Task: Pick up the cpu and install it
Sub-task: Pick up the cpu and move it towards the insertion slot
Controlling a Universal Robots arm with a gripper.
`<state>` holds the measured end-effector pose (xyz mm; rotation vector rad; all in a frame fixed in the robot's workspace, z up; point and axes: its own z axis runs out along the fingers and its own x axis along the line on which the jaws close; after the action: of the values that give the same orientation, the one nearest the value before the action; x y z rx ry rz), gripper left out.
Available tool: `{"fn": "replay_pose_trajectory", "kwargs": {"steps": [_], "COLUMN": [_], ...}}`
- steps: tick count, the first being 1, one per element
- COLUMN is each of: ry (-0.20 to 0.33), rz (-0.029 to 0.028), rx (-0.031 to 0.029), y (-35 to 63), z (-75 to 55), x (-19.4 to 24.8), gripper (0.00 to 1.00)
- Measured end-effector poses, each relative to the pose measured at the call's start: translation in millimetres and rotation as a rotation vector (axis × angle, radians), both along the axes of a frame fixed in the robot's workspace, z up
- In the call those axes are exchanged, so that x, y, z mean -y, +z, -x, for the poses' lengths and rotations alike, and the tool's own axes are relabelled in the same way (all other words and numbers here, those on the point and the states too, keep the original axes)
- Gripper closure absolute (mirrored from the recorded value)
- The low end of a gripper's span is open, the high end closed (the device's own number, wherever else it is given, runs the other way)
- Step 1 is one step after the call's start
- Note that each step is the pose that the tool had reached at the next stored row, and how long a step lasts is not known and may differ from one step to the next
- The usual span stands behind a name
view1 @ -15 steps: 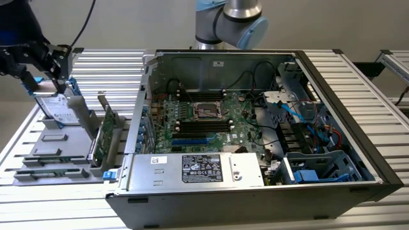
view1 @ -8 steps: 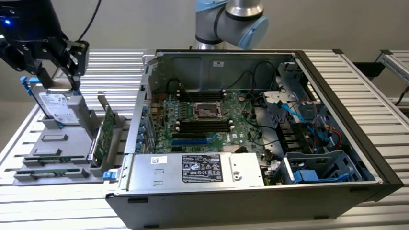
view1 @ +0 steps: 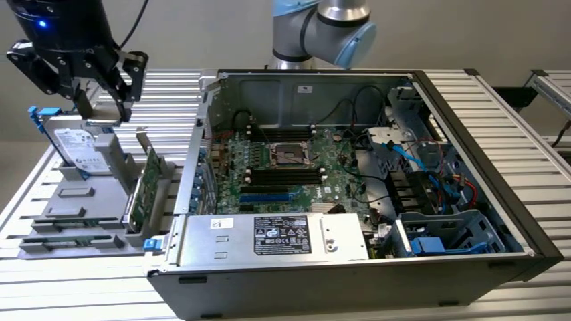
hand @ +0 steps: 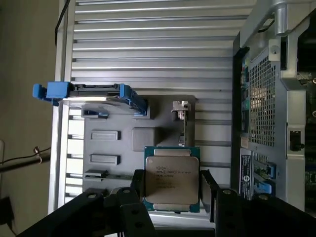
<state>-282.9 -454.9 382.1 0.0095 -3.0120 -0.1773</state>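
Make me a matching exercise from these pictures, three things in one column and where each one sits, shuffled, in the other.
Things
1. cpu
2. hard drive
3. motherboard

Places
A. inside the open case
B. held in the hand
C. standing in the grey holder

Pairs: 1-B, 2-C, 3-A
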Motion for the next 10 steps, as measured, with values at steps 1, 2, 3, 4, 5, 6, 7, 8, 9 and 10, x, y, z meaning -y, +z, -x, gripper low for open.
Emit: {"fn": "replay_pose_trajectory", "kwargs": {"steps": [1, 2, 3, 4, 5, 6, 7, 8, 9, 10], "ry": [0.0, 0.0, 0.0, 0.0, 0.0, 0.0, 0.0, 0.0, 0.0, 0.0], "rz": [0.0001, 0.0, 0.0001, 0.0, 0.0001, 0.0, 0.0, 0.0, 0.0, 0.0001], "rx": [-0.0031, -0.0062, -0.0095, -0.0111, -0.0127, -0.0144, -0.0161, -0.0179, -0.0197, -0.0218], "y": [1.7, 3.3, 4.8, 5.4, 6.0, 6.6, 7.1, 7.8, 8.3, 8.7], "z": [-9.0, -17.5, -25.5, -28.9, -32.2, -35.6, -39.0, -42.7, -46.1, -49.5], "x": [-0.3, -0.7, -1.0, -1.2, -1.4, -1.6, -1.8, -2.0, -2.1, -2.3], "gripper": [0.45, 0.45, 0.45, 0.45, 0.45, 0.45, 0.45, 0.45, 0.45, 0.45]}}
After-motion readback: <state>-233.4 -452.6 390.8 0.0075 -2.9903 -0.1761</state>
